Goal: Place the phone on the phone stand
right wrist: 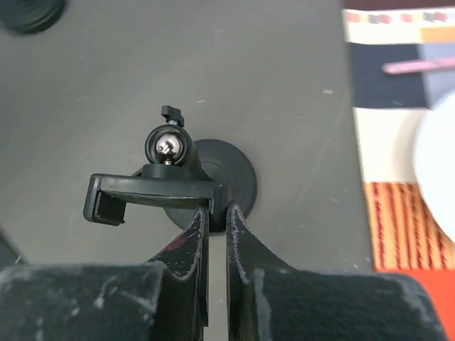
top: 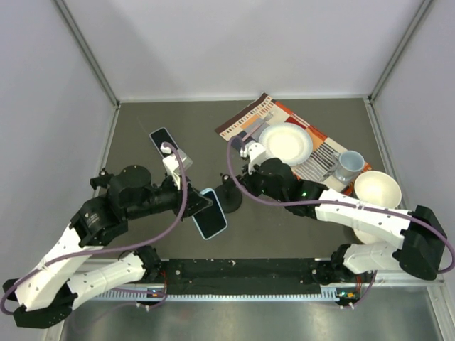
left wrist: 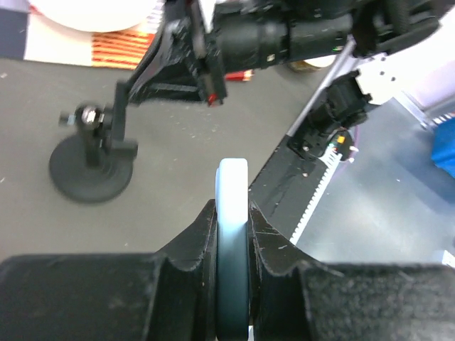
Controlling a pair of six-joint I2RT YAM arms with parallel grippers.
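1. The dark grey desk [top: 270, 227] carries everything, with both arms bolted at its near edge.
2. The white-and-black left arm [top: 78, 249] reaches in toward the middle. The right arm [top: 362, 217] stretches leftward to meet it.
3. A striped, patterned cloth placemat [top: 245, 121] lies at the back right of the desk.
4. On the placemat sits a round white plate [top: 285, 144].
5. A white bowl [top: 377, 189] stands near the placemat's right corner, beside a pale blue-grey mug [top: 349, 165].
6. A black flat rectangular slab [top: 162, 140] lies on the desk at the back left.
7. The light-blue-cased phone [top: 212, 213] with a dark screen is not on the stand. It is held tilted, just left of the stand's base.
8. The black phone stand [right wrist: 227, 177] has a round base, a shiny ball joint and a clamp cradle. It stands upright near the desk's middle.
9. The left gripper [left wrist: 232, 213] is clenched on the phone, with one finger on each flat face and the phone's edge toward the wrist camera.
10. The right gripper [right wrist: 217, 213] is pinched tight on the right end of the phone stand's cradle.
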